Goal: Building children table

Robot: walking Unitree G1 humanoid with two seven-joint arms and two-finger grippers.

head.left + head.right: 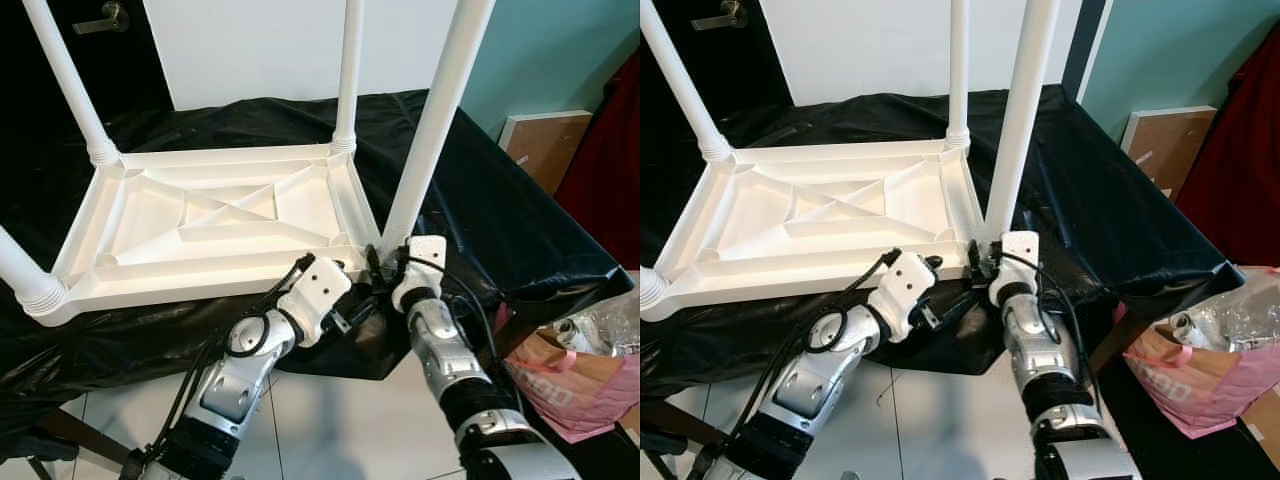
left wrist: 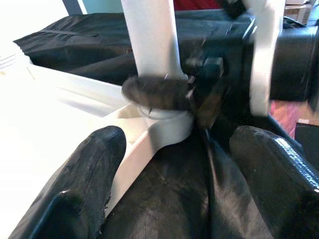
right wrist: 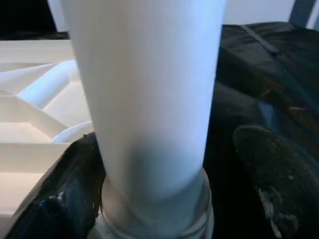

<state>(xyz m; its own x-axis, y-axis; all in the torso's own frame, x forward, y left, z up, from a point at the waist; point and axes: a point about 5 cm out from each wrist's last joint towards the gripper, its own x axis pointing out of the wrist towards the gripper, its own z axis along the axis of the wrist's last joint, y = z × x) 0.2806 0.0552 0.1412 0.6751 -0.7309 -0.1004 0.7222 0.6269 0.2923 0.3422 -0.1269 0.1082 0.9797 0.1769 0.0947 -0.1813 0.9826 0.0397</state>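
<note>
The white plastic children's table (image 1: 215, 215) lies upside down on a black cloth (image 1: 500, 220), with its legs pointing up. Its near right leg (image 1: 435, 120) stands in the corner socket closest to me. My right gripper (image 1: 385, 258) is at that leg's base. In the right wrist view the leg (image 3: 149, 99) stands between its open fingers (image 3: 75, 194); one finger touches it and the other stays apart. My left gripper (image 1: 355, 300) is open just below the same corner (image 2: 164, 127), with black cloth between its fingers (image 2: 79, 189).
The cloth-covered surface ends just in front of me, over white floor tiles (image 1: 340, 420). A pink bag (image 1: 585, 385) with clear plastic in it sits at the lower right. A brown board (image 1: 545, 145) leans on the teal wall. The other legs (image 1: 70, 85) rise at the left and back.
</note>
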